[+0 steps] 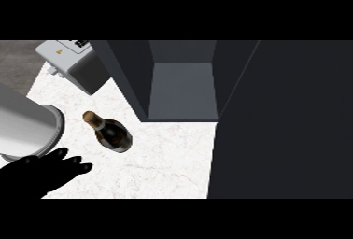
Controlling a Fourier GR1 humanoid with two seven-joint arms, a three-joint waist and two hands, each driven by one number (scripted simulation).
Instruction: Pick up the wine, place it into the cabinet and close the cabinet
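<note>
Hand (43, 173), the left, sits at the lower-left corner of the view, black, fingers straight-ish and spread, pointing up-right. It's open w/ nothing in it. Fingertips (84, 166) are near the wine's base but not touching; a strip of bare surface shows btw them. A container (24, 125), pale grey and round, fills the left edge just above the hand. Wine (114, 134) is on the white marbled surface (165, 163), up-right of the hand: dark body, tan foil neck toward upper left, base toward lower right, small shadow under the base. Can't tell whether it stands or lies, given the steep angle. It's out on the surface, not in the cabinet, and sits left of the cabinet's front-left corner, apart from it. Cabinet (183, 88) is further back, centre-top: dark grey walls, lighter grey floor inside, open at the front. Its left wall runs diagonally down toward the wine. Door (283, 121) is swung open, a big dark panel covering the whole right side of the view from top to bottom and hiding the surface there. Box (69, 63), pale grey w/ a small orange mark on top, stands at the far left, just beside the cabinet's left wall, well apart from the wine.
</note>
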